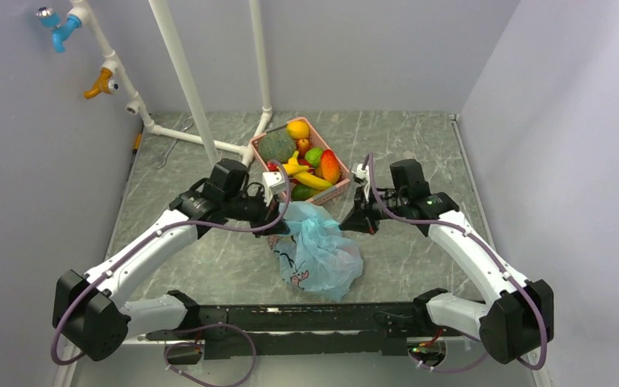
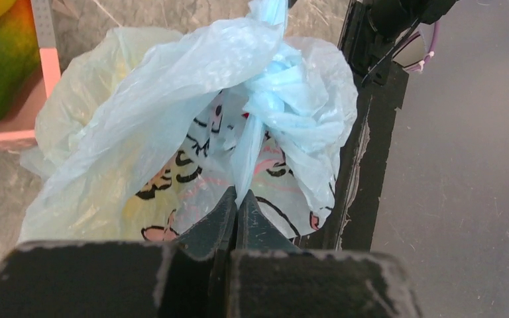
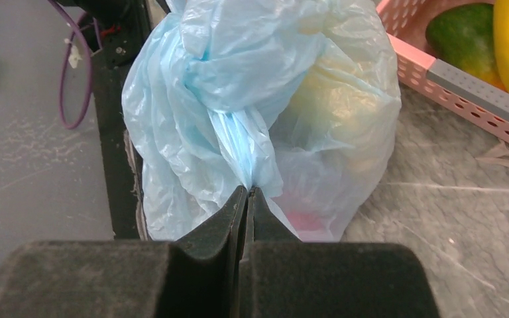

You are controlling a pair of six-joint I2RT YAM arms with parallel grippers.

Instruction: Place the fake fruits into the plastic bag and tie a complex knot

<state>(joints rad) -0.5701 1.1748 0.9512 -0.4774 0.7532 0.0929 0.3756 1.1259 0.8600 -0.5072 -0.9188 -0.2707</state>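
**Risk of torn film and a bag being sealed half-filled**

The left claw [image 2: 237, 195] is pressing its jaws together on a narrow strand of handle from the thin, translucent light-blue plastic bag [image 1: 318, 251]. The right claw [image 3: 247, 192] is pinching a second strand from the opposite side in the same way. The bag is lying on the grey marbled bench [image 1: 419, 161] between the two claws, just beside the pink perforated plastic basket [image 1: 337, 192]. Both strands are running up into a bunched, twisted knot [image 2: 272, 93] at the bag's mouth. I cannot tell how firmly it is holding.

Three things are looking risky.

- **Tearing or slipping:** The film is very thin and each claw is gripping only a sliver. A hard outward pull is likely to be tearing the handle, or letting the slick strand slide free.
- **Loose knot:** A single twist is probably not binding, so letting go too soon could be undoing it.
- **Fruits left out:** Most of the small glossy fake fruits [image 1: 314, 157] are sitting in the basket, not in the bag. Only a pale yellow shape and a pinkish-red one are showing through the film, and I cannot tell what they are. Tightening the knot now would be shutting the rest out.

A sideways tug could also be dragging the light bag against the basket.
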